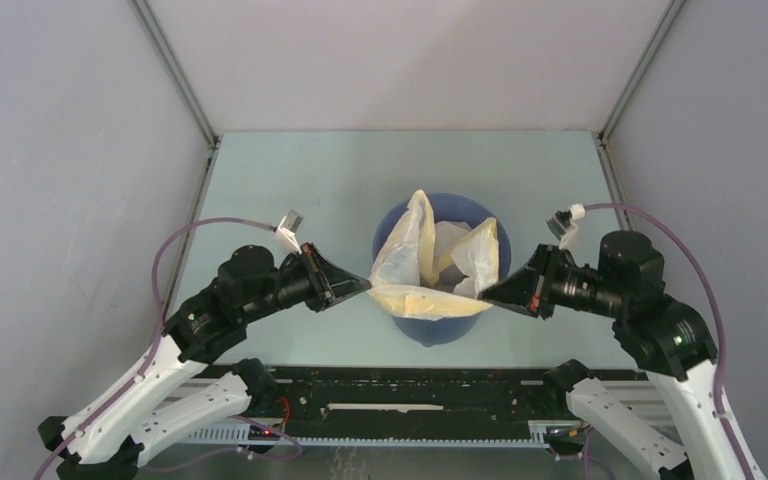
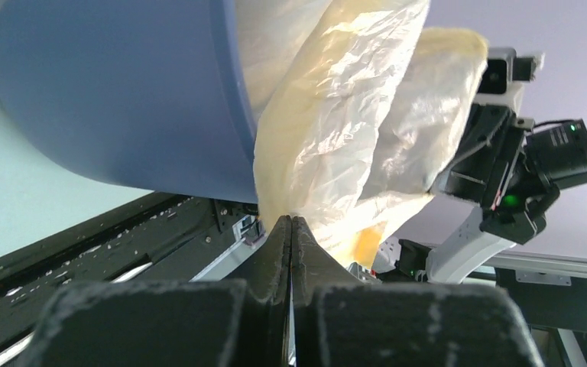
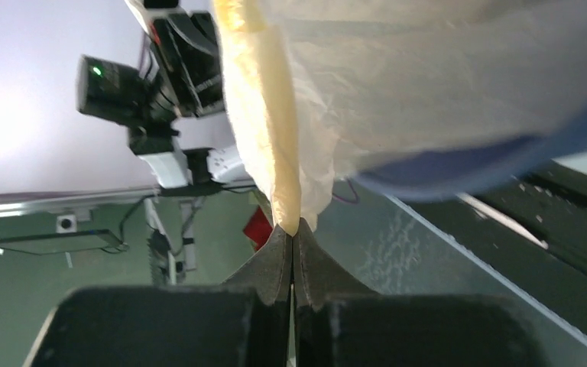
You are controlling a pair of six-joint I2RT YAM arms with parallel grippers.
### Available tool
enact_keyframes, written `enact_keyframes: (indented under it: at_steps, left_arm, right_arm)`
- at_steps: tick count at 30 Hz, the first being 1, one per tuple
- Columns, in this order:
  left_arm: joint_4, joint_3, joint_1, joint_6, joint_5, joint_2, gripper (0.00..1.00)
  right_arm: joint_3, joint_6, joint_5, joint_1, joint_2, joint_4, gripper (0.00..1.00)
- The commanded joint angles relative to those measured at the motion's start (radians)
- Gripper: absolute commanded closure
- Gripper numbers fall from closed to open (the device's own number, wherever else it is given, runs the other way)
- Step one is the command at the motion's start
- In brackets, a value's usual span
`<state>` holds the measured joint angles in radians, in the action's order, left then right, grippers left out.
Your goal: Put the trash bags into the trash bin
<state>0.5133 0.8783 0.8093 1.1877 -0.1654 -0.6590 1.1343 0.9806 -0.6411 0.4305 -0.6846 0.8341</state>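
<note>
The round blue trash bin stands at the table's middle front. A wrinkled cream trash bag sits in its mouth, its yellowish rim stretched over the near edge. My left gripper is shut on the bag's rim at the bin's left side; the left wrist view shows the film rising from my closed fingertips beside the blue wall. My right gripper is shut on the rim at the right side; the right wrist view shows the yellow fold pinched in my tips, the bin behind.
The pale green table is enclosed by grey walls on the left, back and right. A black rail with the arm bases runs along the near edge, just in front of the bin.
</note>
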Motion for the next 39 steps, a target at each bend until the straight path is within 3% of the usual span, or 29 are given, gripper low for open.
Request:
enact_keyframes:
  at_steps: [1,5,13,14,17,20,27,33,36,39]
  left_arm:
    - [0.069,-0.013,0.007,-0.015,0.029,0.008,1.0]
    - [0.071,-0.042,0.006,-0.013,0.021,0.022,1.0]
    - [0.082,-0.004,0.005,-0.082,-0.002,-0.023,0.97]
    - [0.114,0.031,0.004,-0.12,0.015,-0.021,0.9]
    - [0.16,0.166,-0.003,-0.234,0.064,-0.026,0.57]
    - [0.132,0.288,-0.007,-0.315,0.076,-0.075,0.3]
    - [0.094,0.53,-0.006,-0.453,-0.004,-0.344,0.09]
    - [0.246,0.684,-0.009,-0.535,-0.002,-0.542,0.08]
    - [0.24,0.711,-0.008,-0.543,-0.067,-0.604,0.11]
    - [0.224,0.699,-0.011,-0.521,-0.09,-0.629,0.39]
  right_arm:
    - [0.021,-0.096,0.055,0.027,0.07,0.251,1.0]
    - [0.017,-0.137,0.111,0.033,0.108,0.343,1.0]
    - [-0.137,-0.122,0.125,0.036,0.175,0.292,1.0]
    - [-0.158,-0.128,0.132,0.036,0.186,0.292,1.0]
    - [-0.213,-0.132,0.139,0.036,0.225,0.286,1.0]
    - [-0.24,-0.133,0.131,0.036,0.25,0.265,1.0]
    - [-0.24,-0.148,0.126,0.036,0.246,0.253,1.0]
    - [-0.229,-0.148,0.149,0.034,0.251,0.254,1.0]
    - [-0.228,-0.15,0.162,0.034,0.256,0.256,1.0]
    - [-0.228,-0.155,0.177,0.034,0.254,0.26,1.0]
